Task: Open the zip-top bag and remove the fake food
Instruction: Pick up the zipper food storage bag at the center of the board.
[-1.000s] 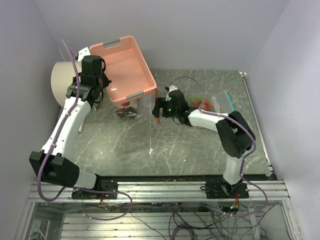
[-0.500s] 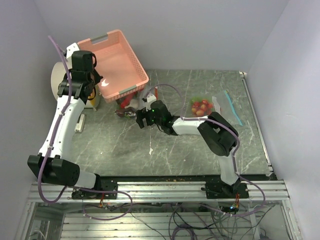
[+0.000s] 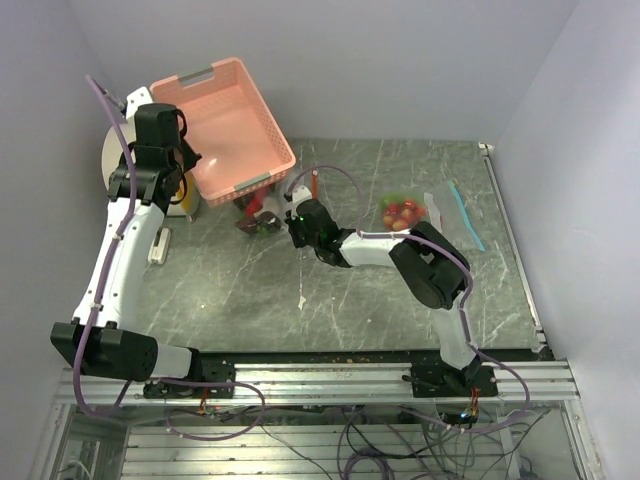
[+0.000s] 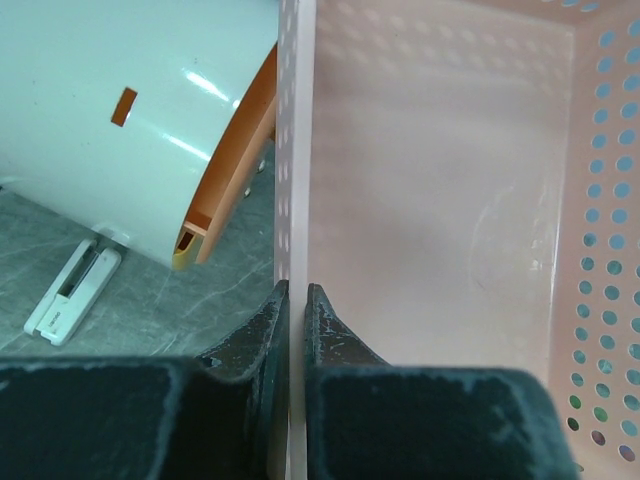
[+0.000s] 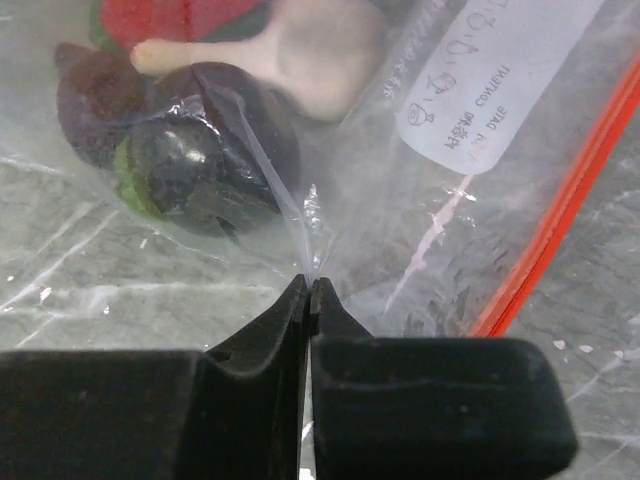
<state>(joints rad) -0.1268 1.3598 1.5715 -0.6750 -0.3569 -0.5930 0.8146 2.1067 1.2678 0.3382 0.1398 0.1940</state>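
Right claw (image 5: 308,292) closed onto bag (image 5: 430,220); purple, red food (image 5: 205,140) inside.

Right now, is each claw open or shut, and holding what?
Left claw: closed on the side wall of the pink basket.
Right claw: closed, pinching the clear film of the zip-top bag.

Surfaces noted: zip-top bag (image 5: 400,230) thin clear plastic film, glossy and creased, with a white paper-like label (image 5: 490,90); fake food (image 5: 210,150) inside smooth glossy plastic; pink basket (image 4: 430,200) matt perforated plastic; white drum (image 4: 120,170) smooth, glossy; table (image 3: 350,300) grey marbled, scratched, dull sheen; right gripper (image 5: 308,292) matt black, finely grained.
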